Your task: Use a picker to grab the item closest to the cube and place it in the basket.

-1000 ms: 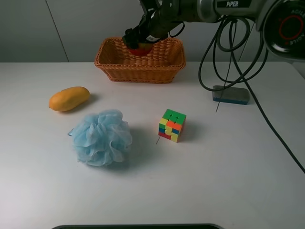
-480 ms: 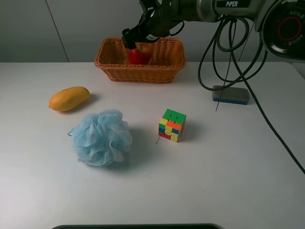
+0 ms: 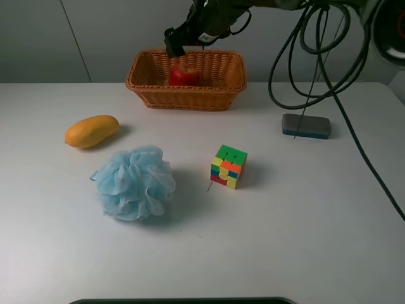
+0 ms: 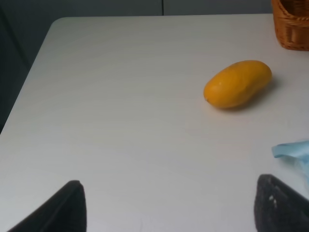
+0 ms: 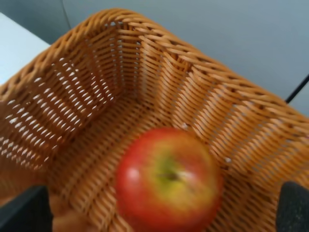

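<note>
Exterior high view: the white table (image 3: 316,221) is cut off at both sides and at its near edge. The wicker basket (image 3: 190,96) stands at its far edge. The blue bath pouf (image 3: 135,182) lies well in front of the basket and toward its left. The mango (image 3: 92,130) lies front-left of the basket, apart from it. The cube (image 3: 228,166) sits well in front of the basket's right end. The grey block (image 3: 306,125) lies to the basket's front-right, crossed by hanging cables (image 3: 297,63).

The apple (image 3: 183,75) rests inside the basket, its lower half hidden by the front wall; the right wrist view shows it blurred. The right gripper (image 3: 174,45) hangs above the basket's back rim, jaws spread, clear of the apple.

The left gripper (image 4: 174,208) shows only two dark fingertips (image 4: 67,208) cut off by the frame, wide apart over bare table front-left of the basket.
</note>
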